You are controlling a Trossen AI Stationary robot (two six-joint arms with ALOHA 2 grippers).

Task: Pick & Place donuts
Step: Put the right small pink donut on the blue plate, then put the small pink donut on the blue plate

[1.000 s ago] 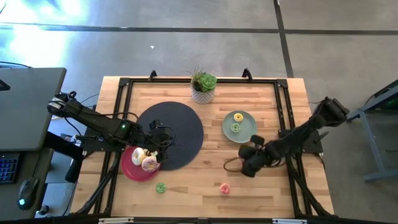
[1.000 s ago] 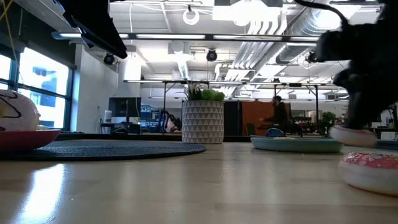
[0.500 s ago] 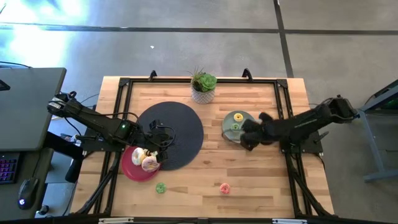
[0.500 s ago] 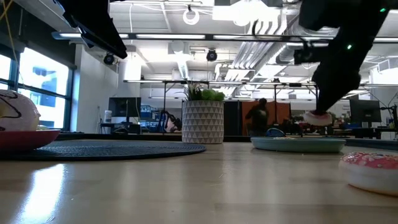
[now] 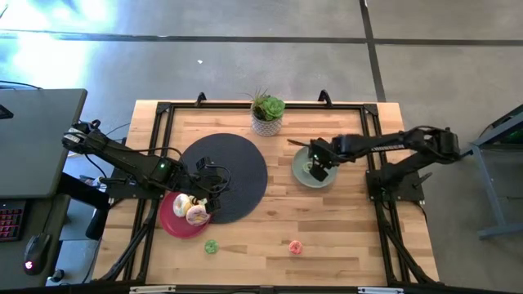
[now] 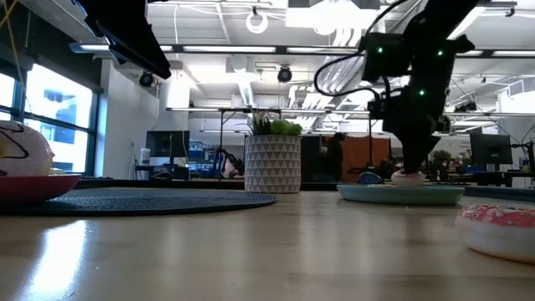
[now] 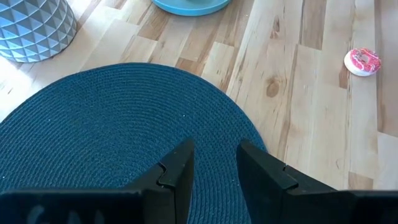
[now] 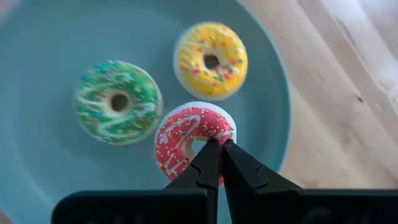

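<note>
My right gripper (image 8: pixel 216 152) is over the grey-green plate (image 8: pixel 37 62), shut on a pink mini donut (image 8: pixel 186 134). A green mini donut (image 8: pixel 117 102) and a yellow mini donut (image 8: pixel 211 59) lie flat on that plate. My left gripper (image 7: pixel 214 168) is open and empty over the dark round mat (image 7: pixel 112 137), beside the pink plate (image 5: pixel 170 222). Two large donuts, one white-iced and one pale pink, lie on the pink plate. A green mini donut (image 5: pixel 211 246) and a pink donut (image 5: pixel 295 247) lie on the bare table near its front edge. My right gripper holds the pink mini donut by one stretch of its ring (image 8: pixel 198 163), the fingertips (image 8: pixel 210 149) ending at the hole's edge. The fingers come from above, pointing down, and hide the place of contact. The donut lies flat, low over the plate (image 6: pixel 399 194); whether it touches the plate, I cannot tell.
A potted plant (image 5: pixel 267 114) in a white patterned pot stands at the table's far edge. The dark mat (image 5: pixel 237 163) covers the middle left. A black frame rail (image 5: pixel 372 139) runs round the table top. Bare wood lies between the mat and the grey-green plate.
My right gripper, shut on the pink mini donut, has risen from the table's near right part, gone toward the far edge and a little left to the grey-green plate, then down over it. The donut has been carried along, lifted clear of the table.
</note>
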